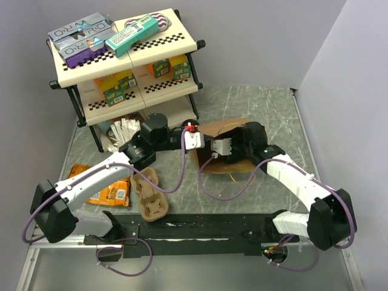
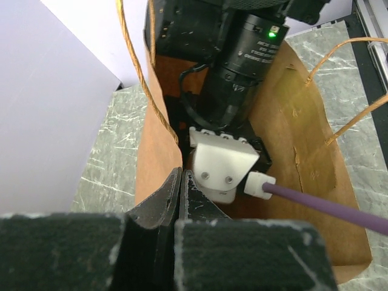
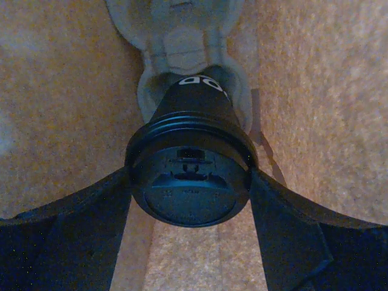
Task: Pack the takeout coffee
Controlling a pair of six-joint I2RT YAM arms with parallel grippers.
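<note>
The takeout coffee [image 3: 191,115] hangs inside the brown paper bag [image 1: 209,165], its black lid [image 3: 189,197] facing the right wrist camera. My right gripper [image 3: 190,177] is shut on it, with a finger pressed against each side of the lid's rim. Beneath the cup, a pale pulp carrier [image 3: 182,42] lies on the bag's floor. My left gripper [image 2: 180,177] is shut on the bag's rim [image 2: 159,115] at its left side. In the left wrist view the right arm's wrist [image 2: 242,60] reaches into the bag and hides the cup.
A three-tier rack [image 1: 182,42] with boxes stands at the back left. On the table lie a second pulp carrier [image 1: 148,194], an orange snack packet [image 1: 109,195] and a cup of white sticks [image 1: 124,130]. Purple cables [image 1: 182,176] loop near the bag.
</note>
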